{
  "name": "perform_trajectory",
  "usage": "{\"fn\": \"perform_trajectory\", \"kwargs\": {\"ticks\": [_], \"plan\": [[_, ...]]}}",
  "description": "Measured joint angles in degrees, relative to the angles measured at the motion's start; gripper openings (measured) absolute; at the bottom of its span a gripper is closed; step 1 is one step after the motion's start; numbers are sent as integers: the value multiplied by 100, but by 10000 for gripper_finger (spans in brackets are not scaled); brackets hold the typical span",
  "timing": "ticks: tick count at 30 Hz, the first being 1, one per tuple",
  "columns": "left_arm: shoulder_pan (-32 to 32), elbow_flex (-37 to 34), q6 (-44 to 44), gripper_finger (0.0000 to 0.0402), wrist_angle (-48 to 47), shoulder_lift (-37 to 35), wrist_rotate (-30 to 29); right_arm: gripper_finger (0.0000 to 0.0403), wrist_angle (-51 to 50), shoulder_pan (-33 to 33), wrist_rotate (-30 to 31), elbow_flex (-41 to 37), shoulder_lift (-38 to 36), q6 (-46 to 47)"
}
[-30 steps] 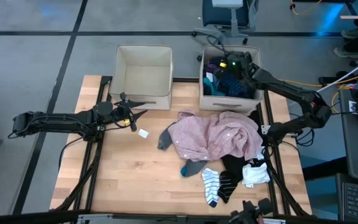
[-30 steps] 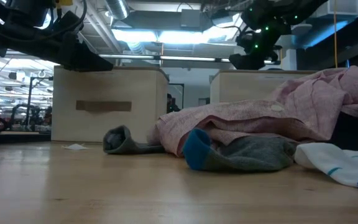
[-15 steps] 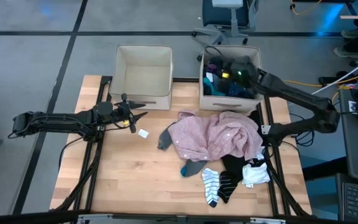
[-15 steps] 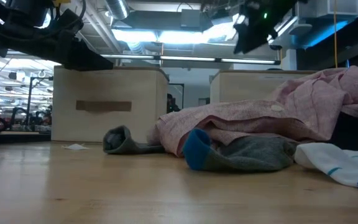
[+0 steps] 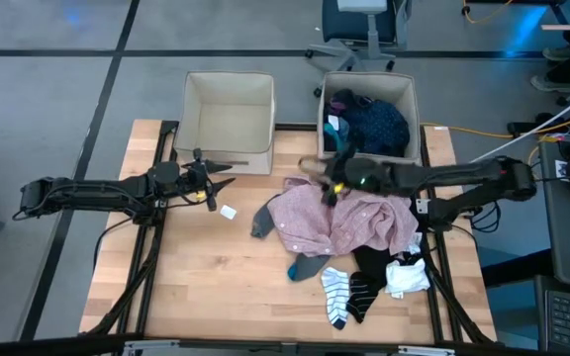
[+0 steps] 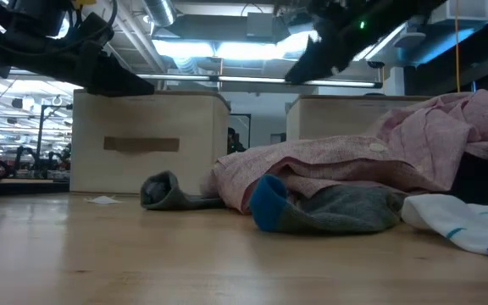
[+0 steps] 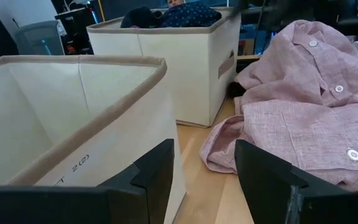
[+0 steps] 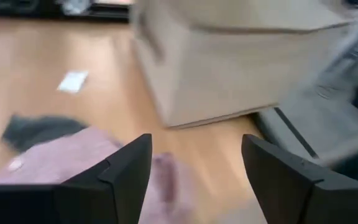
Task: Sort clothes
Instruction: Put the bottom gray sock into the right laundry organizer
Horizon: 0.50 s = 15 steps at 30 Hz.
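Your right end effector (image 5: 323,178) is hovering with fingers spread wide and empty over the pink shirt (image 5: 344,218), which is lying just right of the tabletop (image 5: 206,277) centre. Socks (image 5: 336,293) are sitting at 6 o'clock from the shirt. Your left end effector (image 5: 216,180) is waiting at 9 o'clock, fingers parted, holding nothing.

My end effector (image 7: 204,180) hangs with its fingers apart beside the near beige bin (image 7: 73,118). Past it, the far bin (image 7: 179,62) holds dark clothes (image 7: 185,14). The pink shirt (image 7: 309,118) lies crumpled on the table (image 7: 197,186).
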Motion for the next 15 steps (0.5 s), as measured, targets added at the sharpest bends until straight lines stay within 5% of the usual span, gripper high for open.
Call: {"fn": "perform_trajectory", "kwargs": {"ticks": [9, 15], "plan": [[-2, 0, -163, 162, 156, 0, 2, 248, 1877, 469, -1074, -150, 1829, -588], [-1, 0, -271, 162, 76, 0, 2, 248, 2154, 658, -1264, -32, 2113, -880]]}}
